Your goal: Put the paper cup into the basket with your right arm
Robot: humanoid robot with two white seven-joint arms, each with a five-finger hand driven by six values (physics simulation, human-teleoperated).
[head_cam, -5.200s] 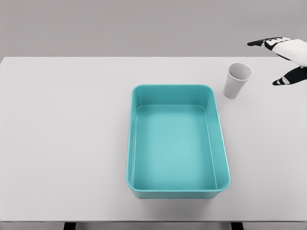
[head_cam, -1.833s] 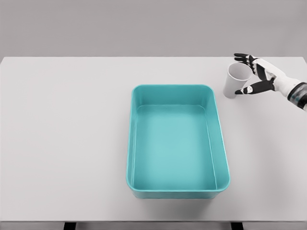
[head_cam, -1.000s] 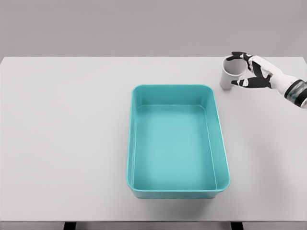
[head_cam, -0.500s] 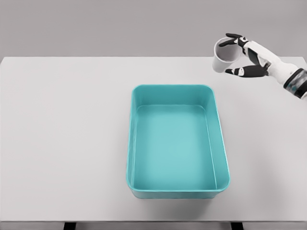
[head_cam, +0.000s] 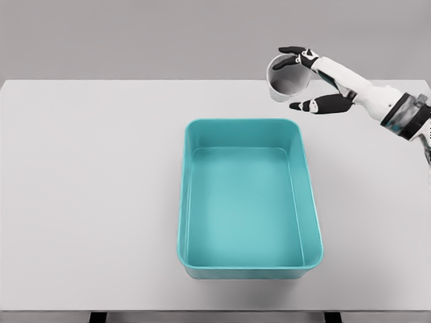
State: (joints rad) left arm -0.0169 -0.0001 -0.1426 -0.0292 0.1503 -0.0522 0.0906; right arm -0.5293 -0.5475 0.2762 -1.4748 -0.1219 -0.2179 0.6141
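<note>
A white paper cup (head_cam: pixel 286 79) hangs in the air above the far side of the table, just beyond the basket's back right corner, tilted with its mouth facing up and toward me. My right hand (head_cam: pixel 301 75) is shut on it, black fingertips (head_cam: pixel 291 50) over the rim and the thumb (head_cam: pixel 311 105) under its side. The white right arm runs off to the right edge. The teal rectangular basket (head_cam: pixel 245 125) stands empty in the middle of the table. My left hand does not show.
The white table (head_cam: pixel 94 182) spreads wide on both sides of the basket. Its far edge meets a grey wall.
My right hand closed round the cup, lifted it off the table at the right, and has carried it up and to the left, toward the basket's far right corner.
</note>
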